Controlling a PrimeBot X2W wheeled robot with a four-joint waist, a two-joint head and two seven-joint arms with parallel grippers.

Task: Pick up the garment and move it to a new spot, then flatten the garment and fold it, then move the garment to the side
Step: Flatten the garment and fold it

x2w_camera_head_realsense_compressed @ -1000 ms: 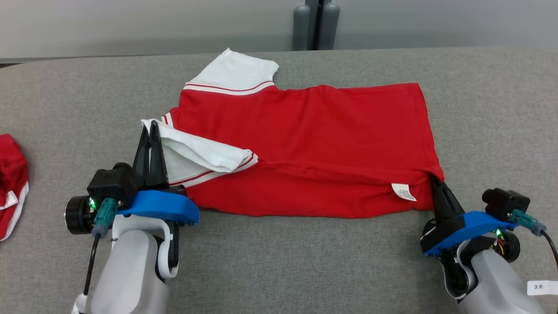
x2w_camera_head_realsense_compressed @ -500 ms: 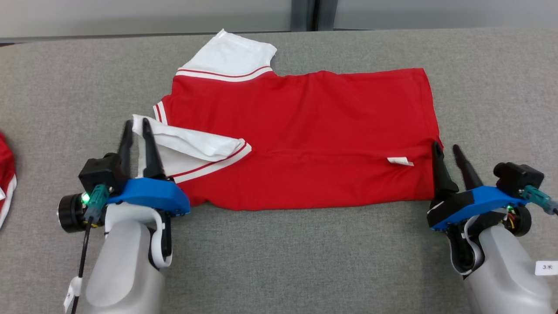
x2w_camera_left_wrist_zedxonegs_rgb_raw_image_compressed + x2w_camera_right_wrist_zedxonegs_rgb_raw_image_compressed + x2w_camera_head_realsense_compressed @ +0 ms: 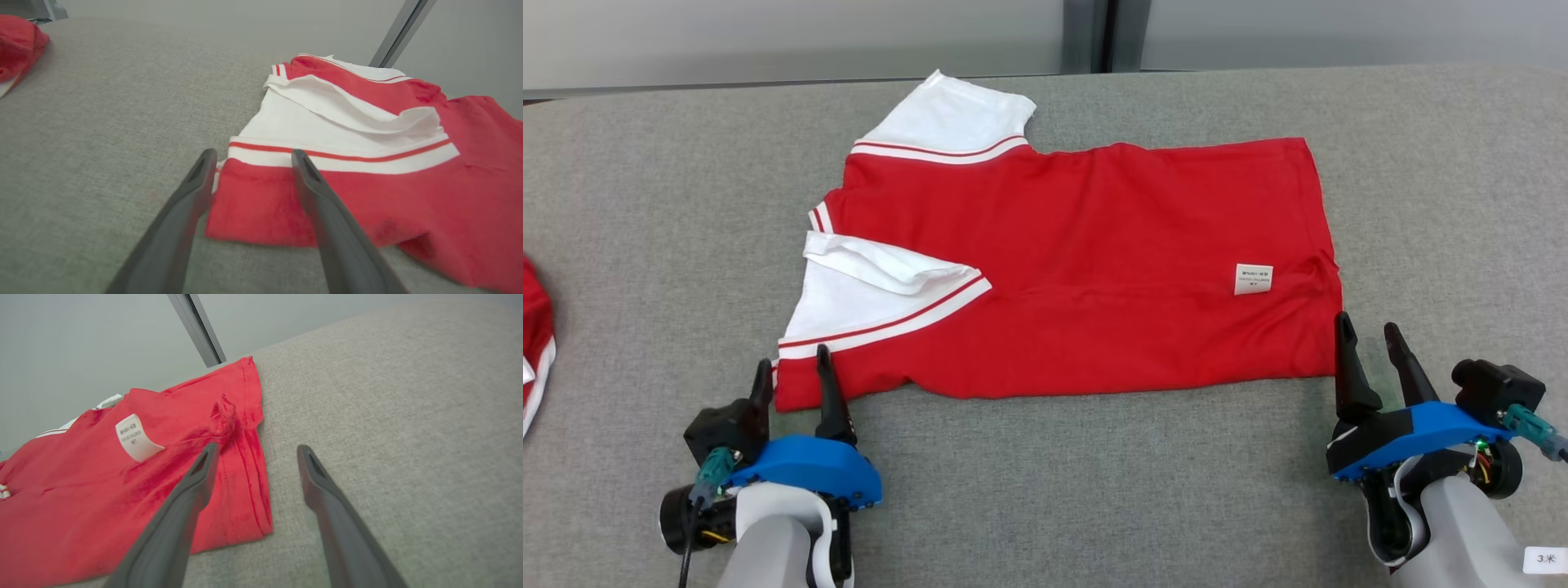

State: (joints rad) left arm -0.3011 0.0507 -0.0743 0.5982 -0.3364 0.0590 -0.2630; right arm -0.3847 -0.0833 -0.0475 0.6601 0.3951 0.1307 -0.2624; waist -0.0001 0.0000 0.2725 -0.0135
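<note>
Garment (image 3: 1094, 245) of red cloth with white sleeves lies spread flat across the middle of the grey table (image 3: 1045, 498), its long side running left to right in the head view and its hem to the right. 1 white sleeve, the far sleeve (image 3: 956, 118), sticks out from the far edge. The near sleeve (image 3: 866, 286) is turned in over the red body at the left end, its upper layer rumpled. A small white label (image 3: 1253, 278) lies on top of the red near the right end.

The left gripper (image 3: 793, 357) stands at the garment's near left corner with its 2 dark fingers apart. In the left wrist view that red corner shows between and under them, and nothing is pinched. Whether the fingertips touch the cloth I cannot tell. The right gripper (image 3: 1366, 325) stands at the near right corner, its fingers likewise spread and holding nothing. In the right wrist view 1 finger (image 3: 198, 477) lies over the hem and the other over bare table just beside it.

Further out, a second red and white cloth (image 3: 535, 327) sits at the table's left edge, well apart from the garment. A dark post (image 3: 1104, 37) stands upright behind the table, and a small white tag (image 3: 1545, 559) marked 3 is on the right forearm.
</note>
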